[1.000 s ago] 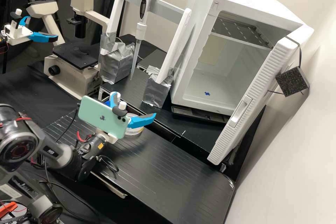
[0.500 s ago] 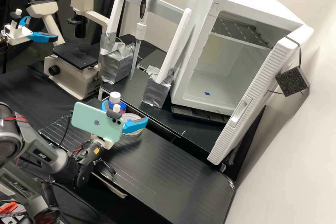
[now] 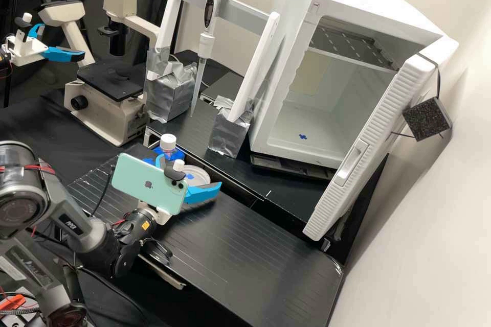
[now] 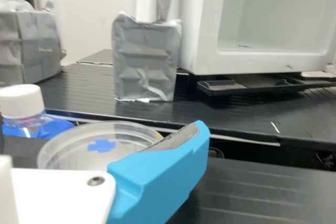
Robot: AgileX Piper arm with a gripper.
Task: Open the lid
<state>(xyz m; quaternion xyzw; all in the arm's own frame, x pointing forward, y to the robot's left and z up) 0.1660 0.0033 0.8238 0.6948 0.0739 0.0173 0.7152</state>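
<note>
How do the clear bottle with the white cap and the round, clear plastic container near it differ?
The bottle is taller and narrower; the container is lower and wider. The bottle ends in an opaque white cap, whereas the container has a broad see-through top showing a blue cross-shaped mark. Both stand upright and have round tops.

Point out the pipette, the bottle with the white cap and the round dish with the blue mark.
Pipette (image 3: 206,45): high view, on its white body below the dark panel.
Bottle (image 4: 21,101): wrist view, on its white cap.
Round dish (image 4: 101,146): wrist view, on the blue mark on its top.
</note>
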